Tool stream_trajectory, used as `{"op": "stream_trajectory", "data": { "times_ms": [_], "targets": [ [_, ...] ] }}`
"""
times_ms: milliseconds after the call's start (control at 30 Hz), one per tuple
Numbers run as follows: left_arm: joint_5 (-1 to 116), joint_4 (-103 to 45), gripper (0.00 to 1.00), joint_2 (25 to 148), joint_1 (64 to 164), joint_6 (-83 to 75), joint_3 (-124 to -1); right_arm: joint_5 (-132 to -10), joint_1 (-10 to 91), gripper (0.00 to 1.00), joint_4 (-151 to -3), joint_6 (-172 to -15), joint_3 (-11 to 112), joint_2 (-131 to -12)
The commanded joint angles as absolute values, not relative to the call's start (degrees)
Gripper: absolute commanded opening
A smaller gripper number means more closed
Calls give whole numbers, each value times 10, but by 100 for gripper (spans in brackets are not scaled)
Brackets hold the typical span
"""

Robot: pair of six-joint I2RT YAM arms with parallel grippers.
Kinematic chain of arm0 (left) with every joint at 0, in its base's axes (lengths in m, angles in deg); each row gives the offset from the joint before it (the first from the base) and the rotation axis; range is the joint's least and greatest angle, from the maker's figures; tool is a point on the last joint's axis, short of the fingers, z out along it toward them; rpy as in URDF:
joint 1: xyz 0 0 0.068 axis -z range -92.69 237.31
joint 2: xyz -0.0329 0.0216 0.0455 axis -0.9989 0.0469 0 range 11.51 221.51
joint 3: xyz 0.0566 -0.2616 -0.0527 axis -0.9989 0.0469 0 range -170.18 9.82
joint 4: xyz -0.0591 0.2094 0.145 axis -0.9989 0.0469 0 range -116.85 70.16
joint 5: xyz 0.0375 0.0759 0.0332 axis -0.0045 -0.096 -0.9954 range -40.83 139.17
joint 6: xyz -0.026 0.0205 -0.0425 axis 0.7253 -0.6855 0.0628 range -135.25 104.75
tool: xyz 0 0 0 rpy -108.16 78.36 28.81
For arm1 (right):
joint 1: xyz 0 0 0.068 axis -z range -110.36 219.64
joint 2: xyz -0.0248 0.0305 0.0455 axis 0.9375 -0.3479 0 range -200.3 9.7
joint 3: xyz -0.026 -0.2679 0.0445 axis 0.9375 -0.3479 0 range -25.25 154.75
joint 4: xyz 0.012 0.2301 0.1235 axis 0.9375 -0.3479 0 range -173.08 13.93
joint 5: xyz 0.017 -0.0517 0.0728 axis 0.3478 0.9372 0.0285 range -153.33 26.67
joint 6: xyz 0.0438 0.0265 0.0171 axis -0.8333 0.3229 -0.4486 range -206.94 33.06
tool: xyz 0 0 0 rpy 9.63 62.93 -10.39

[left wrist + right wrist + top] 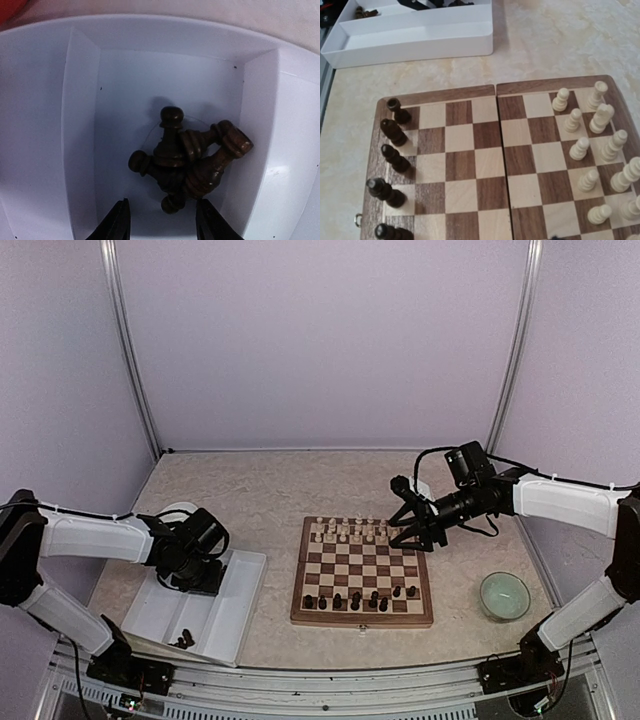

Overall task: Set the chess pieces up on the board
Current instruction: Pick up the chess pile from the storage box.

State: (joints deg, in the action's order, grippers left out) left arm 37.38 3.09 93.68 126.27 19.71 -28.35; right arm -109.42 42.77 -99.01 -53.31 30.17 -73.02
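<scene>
Left wrist view: left gripper [162, 225] is held spread, nothing pinched. Chess pieces [187, 160] are heaped just ahead of its tips in one tray [80, 100] compartment, axes mixed, none upright.

Cropped, overlapped, or too small

In the left wrist view the left gripper [161, 222] shows only two dark fingertips [120, 222] at the bottom edge. The chess pieces [187, 160] heaped in one tray [80, 125] compartment overlap, so their count cannot be told. The right wrist view crops the board [460, 150] at its bottom and right edges, cutting several cream pieces [630, 175]. From above, piece types are too small to tell.
</scene>
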Motion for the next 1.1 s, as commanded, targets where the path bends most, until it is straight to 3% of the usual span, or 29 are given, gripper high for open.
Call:
{"op": "stream_trajectory", "data": {
  "times_ms": [0,200,533,767,1067],
  "targets": [
    [367,-15,45,965,1262,153,-282,-1109,434,59,-1000,-527,298,-741],
    [382,-55,39,985,1262,107,-283,-1113,434,59,-1002,-529,301,-751],
    [399,-68,15,1008,1262,108,-290,-1127,434,59,-1009,-532,309,-766],
    [372,-11,7,892,1339,163,-283,-1137,427,58,-1011,-541,326,-765],
    [382,3,2,751,1343,205,-259,-1116,379,56,-1029,-537,358,-785]
  ]
}}
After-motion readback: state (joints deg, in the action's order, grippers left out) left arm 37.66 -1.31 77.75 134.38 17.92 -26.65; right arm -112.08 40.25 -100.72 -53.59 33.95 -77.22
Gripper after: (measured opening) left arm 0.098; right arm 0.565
